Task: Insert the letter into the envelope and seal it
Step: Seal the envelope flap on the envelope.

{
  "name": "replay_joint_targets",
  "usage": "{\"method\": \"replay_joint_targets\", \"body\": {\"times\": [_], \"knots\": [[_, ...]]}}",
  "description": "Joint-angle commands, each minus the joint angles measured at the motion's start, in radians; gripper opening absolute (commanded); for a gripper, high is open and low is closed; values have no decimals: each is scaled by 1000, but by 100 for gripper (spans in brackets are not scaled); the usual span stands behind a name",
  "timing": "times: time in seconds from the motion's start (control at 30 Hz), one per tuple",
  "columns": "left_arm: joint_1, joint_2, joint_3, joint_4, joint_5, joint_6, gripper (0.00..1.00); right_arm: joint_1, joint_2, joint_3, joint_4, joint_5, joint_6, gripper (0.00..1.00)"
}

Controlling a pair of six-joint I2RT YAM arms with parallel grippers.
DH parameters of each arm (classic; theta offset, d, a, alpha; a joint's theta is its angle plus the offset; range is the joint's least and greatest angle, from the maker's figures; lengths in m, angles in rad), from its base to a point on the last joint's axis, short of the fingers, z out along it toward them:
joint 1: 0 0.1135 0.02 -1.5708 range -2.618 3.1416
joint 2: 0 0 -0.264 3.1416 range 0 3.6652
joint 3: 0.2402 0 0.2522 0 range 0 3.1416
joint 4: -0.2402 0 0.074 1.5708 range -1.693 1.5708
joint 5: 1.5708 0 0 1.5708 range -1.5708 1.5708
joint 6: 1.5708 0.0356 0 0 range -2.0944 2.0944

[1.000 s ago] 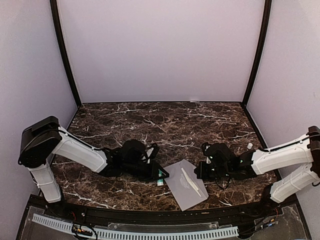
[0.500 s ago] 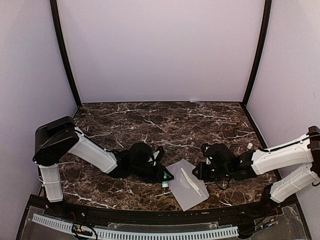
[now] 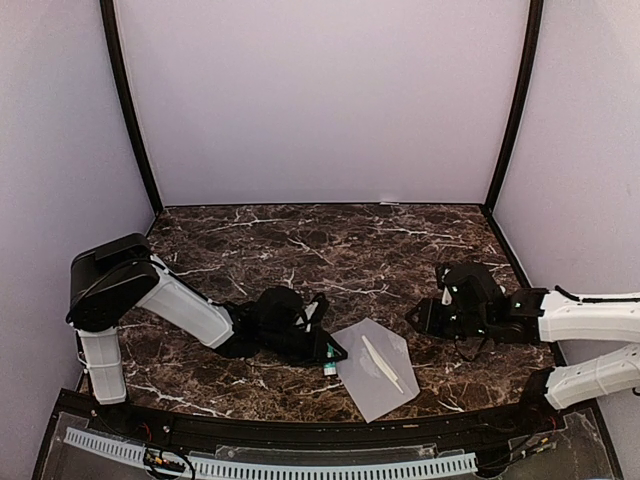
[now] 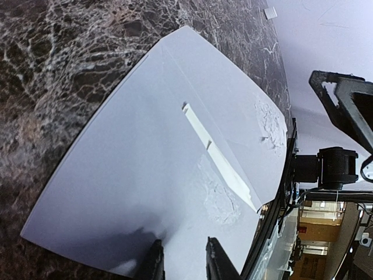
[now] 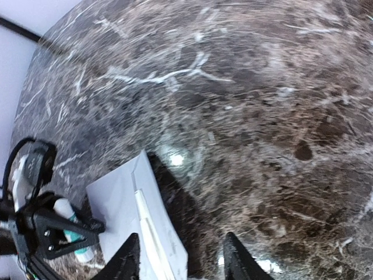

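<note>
One letter (image 3: 381, 363) lies on one envelope (image 3: 358, 388).

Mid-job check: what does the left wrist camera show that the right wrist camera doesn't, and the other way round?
Left wrist only: two rough wrinkled patches on the envelope, and the left gripper, fingers a little apart over the envelope's near edge.
Right wrist only: the left gripper seen from outside with a white-and-teal tube at it, and a wide stretch of bare marble table.
Both: the grey envelope lying flat with the folded letter as a narrow pale strip on top, not yet inside, and at least part of the right gripper, off the envelope.
</note>
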Motion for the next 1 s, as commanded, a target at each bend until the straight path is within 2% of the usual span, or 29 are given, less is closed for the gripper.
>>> {"method": "replay_joint_targets", "body": {"times": [0.0,0.1,0.33,0.63,0.97], "knots": [[1,17,-34,-49,-12,13,0,-88,3,-55,-64,-28,-24,40],[1,17,-34,-45,-11,9,0,-120,24,-85,-45,-60,-40,31],[1,18,-31,-44,-11,9,0,-125,109,-123,74,-159,-65,21],[0,19,-25,-49,-8,9,0,-102,181,-115,254,-323,-112,18],[0,21,-16,-54,-7,10,0,43,276,-74,375,-382,-105,17]]}}
